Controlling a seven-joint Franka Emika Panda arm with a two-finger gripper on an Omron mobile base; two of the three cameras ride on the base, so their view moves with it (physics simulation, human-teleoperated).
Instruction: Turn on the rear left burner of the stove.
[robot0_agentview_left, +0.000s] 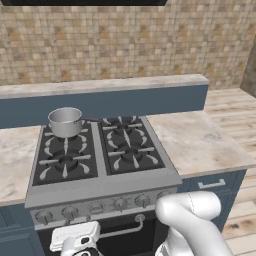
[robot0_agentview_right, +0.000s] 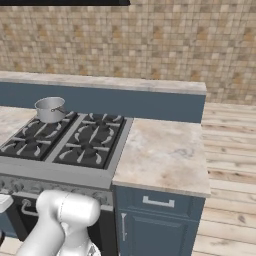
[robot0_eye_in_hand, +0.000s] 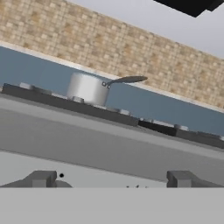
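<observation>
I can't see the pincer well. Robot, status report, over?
Pincer low before the steel-grey stove, open, holding nothing. Round black rear left burner sits under a shiny silver pot. Round silver knobs untouched.

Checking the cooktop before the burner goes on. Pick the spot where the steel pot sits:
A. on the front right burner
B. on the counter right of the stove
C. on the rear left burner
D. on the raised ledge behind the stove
C: the steel pot stands on the grate at the far-left corner of the stove, over the rear left burner; the other three burners are bare.
</observation>
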